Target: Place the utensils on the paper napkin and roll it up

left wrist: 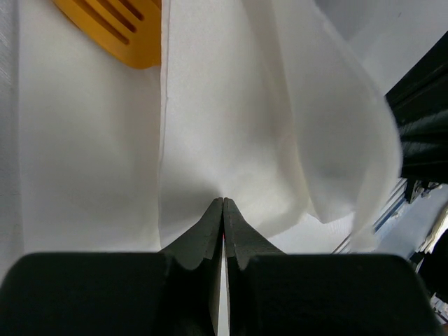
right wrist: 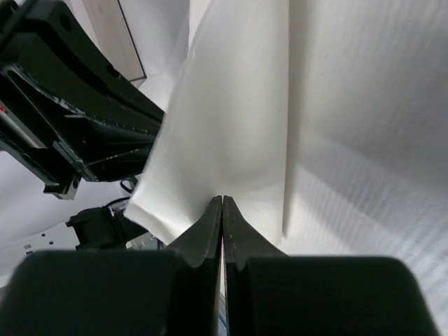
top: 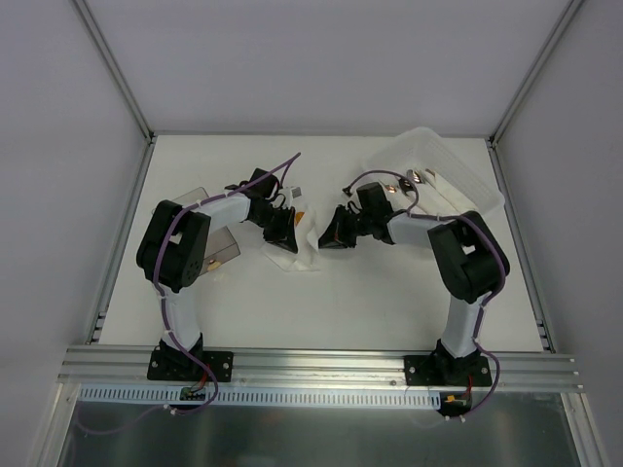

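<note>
Paper napkin [top: 304, 245]: on the bench [top: 341, 311], just left of the translucent tray [top: 453, 175], partly lifted, folded over itself.

Left end effector [left wrist: 223, 204]: jaws pressed together, pinching a napkin fold on the side away from the tray. Right end effector [right wrist: 222, 201]: same, pinching a loose flap on the tray side. Orange utensil [left wrist: 122, 24] shows beside a fold.

Handling (est.): sheet is v. light and limp with no stiffness, and tears easily. Grip edges or corners only, with min. pull. Move both pinches together, or the sheet may rip or the utensil slide out.
</note>
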Action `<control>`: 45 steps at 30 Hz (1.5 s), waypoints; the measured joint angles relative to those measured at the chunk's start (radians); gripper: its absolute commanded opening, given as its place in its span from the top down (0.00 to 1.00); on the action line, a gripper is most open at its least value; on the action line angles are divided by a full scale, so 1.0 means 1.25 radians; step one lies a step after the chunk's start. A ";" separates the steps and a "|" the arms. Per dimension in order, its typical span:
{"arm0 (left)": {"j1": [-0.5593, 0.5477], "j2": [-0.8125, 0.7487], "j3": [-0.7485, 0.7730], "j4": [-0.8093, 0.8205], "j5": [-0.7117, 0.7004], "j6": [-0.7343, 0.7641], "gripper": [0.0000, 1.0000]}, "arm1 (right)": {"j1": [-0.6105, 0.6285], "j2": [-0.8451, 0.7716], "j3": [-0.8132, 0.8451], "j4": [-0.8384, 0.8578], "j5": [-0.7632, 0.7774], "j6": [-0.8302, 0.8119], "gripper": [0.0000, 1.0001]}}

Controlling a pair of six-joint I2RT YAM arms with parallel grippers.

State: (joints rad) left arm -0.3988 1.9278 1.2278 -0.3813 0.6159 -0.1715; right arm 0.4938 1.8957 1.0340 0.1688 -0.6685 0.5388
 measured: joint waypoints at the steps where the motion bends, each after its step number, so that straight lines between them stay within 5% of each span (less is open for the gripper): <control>1: 0.000 0.000 0.000 0.000 0.000 0.000 0.99 | 0.008 0.000 0.001 -0.003 0.000 -0.002 0.99; 20: 0.010 -0.005 0.000 -0.001 -0.027 -0.003 0.91 | 0.053 0.065 0.031 -0.063 0.011 -0.041 0.94; 34: 0.042 -0.176 0.011 0.006 -0.065 -0.022 0.76 | 0.059 0.075 0.074 -0.114 0.027 -0.081 0.85; 45: -0.020 -0.098 0.023 0.017 -0.015 -0.025 0.77 | 0.062 0.075 0.090 -0.140 0.036 -0.089 0.80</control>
State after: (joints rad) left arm -0.4236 1.8050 1.2572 -0.3599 0.5976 -0.2031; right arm 0.5713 1.9900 1.1469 -0.0067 -0.6239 0.4274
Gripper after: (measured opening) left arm 0.245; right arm 0.200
